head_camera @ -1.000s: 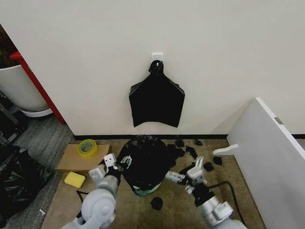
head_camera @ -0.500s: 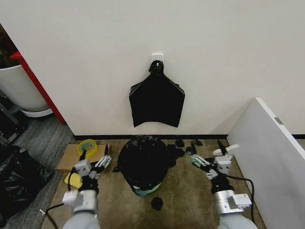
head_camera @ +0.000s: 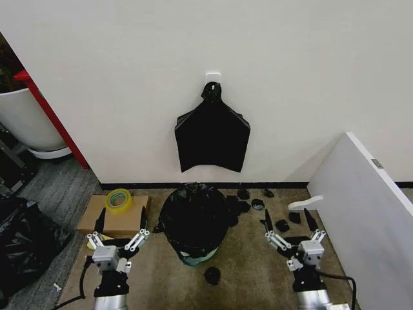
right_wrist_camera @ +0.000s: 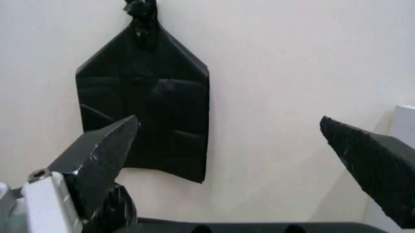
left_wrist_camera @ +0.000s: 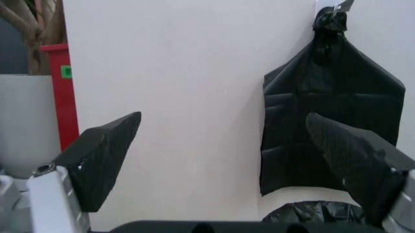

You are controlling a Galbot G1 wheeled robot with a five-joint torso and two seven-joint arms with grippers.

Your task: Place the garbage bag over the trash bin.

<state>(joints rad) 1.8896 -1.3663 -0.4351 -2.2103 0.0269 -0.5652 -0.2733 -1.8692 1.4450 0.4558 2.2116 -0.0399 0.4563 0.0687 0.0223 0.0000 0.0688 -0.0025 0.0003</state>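
Against the cream wall, glossy black garbage bag [head_camera: 193, 216] draped the white trash bin [head_camera: 193, 259]; I held left gripper [head_camera: 119, 237] and right gripper [head_camera: 291, 234] spread-fingered, well apart, judging the hem needed tugging lower.

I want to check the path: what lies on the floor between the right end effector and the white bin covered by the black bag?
In the head view, brown carpet strewn with black scraps separates the right end effector from the glossy black garbage bag covering the bin.

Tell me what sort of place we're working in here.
Probably a lab or office corner set up for testing: a bare wall with a bundle of black bags on a hook, carpeted floor, a tape roll on cardboard, and the bag-covered trash bin.
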